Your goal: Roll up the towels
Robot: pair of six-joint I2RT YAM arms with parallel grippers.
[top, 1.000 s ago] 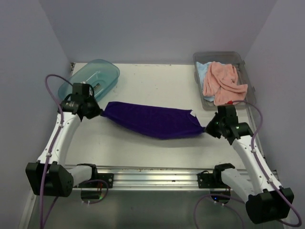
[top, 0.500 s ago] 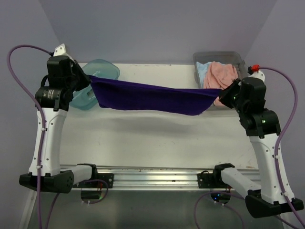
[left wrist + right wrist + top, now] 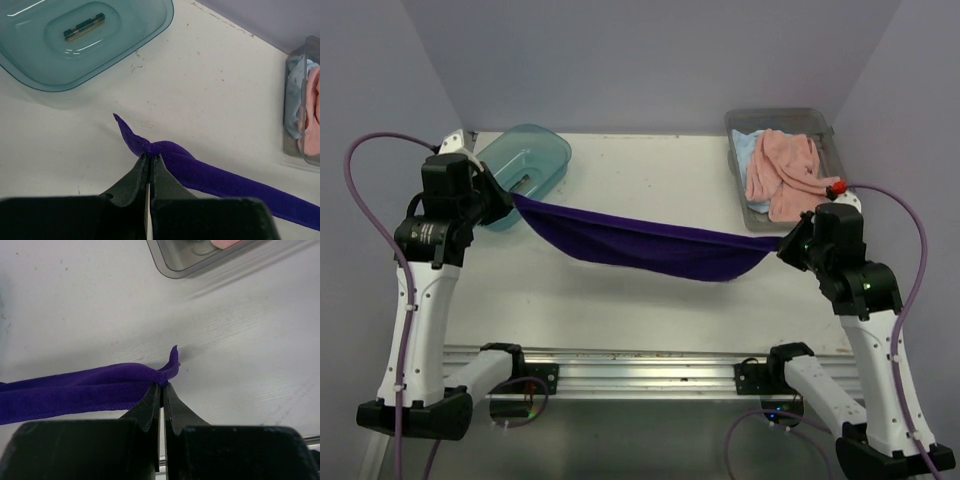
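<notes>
A dark purple towel hangs stretched above the table between my two arms, sagging in the middle. My left gripper is shut on its left corner. My right gripper is shut on its right corner. In the left wrist view the purple towel runs off to the right; in the right wrist view the purple towel runs off to the left. A salmon pink towel and a light blue towel lie bunched in the grey bin.
A teal translucent tub stands upright at the back left, close behind my left gripper. The clear grey bin stands at the back right, just beyond my right gripper. A metal rail runs along the near edge.
Both arms lifted the purple towel off the table and pulled it taut high up. They have since come down and toward the near side, and the towel sags more.
</notes>
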